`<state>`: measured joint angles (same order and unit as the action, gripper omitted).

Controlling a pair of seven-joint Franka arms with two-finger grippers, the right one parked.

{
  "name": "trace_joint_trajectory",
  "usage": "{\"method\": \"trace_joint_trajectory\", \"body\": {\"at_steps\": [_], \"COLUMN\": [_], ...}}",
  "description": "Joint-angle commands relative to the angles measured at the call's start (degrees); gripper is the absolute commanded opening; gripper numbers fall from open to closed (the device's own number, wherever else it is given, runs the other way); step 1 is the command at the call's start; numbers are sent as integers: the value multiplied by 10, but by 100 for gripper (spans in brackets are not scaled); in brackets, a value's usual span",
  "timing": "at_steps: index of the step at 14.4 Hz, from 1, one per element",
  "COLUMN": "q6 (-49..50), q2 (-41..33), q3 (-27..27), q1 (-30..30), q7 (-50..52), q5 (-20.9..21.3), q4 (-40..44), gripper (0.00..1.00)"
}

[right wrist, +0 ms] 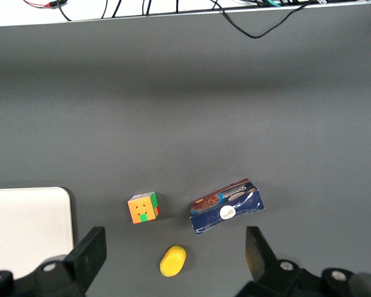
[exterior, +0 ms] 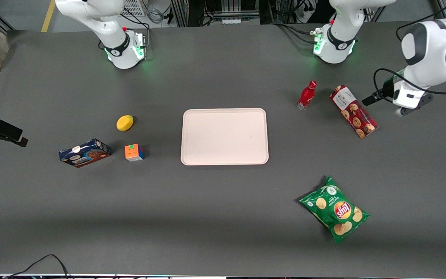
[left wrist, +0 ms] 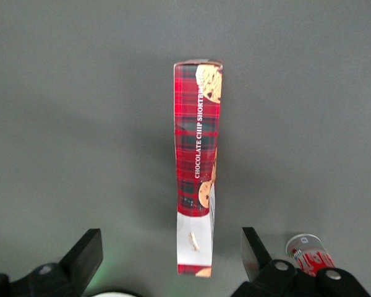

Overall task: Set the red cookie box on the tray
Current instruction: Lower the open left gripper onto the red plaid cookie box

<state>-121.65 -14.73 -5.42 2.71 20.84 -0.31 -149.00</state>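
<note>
A: Where's the red cookie box [exterior: 354, 111]?
B: Flat on the desk [exterior: 223, 217], toward the working arm's end, beside the red bottle [exterior: 306, 95], well apart from the tray [exterior: 224, 136] at its 3 o'clock.
A: And the hand [left wrist: 172, 255]?
B: Raised over the box's white-label end, fingers [left wrist: 85, 252] spread wide, either side of it, not touching.
</note>
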Motion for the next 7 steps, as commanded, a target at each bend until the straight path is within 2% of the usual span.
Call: {"method": "trace_joint_trajectory", "body": {"at_steps": [1,7], "q6": [-104,-240], "q2": [-23,38], "q3": [1,5], "q1": [-3,-6], "q7": [11,26], "q5": [-9,-9], "q4": [-84,-135], "gripper": [100,100]}}
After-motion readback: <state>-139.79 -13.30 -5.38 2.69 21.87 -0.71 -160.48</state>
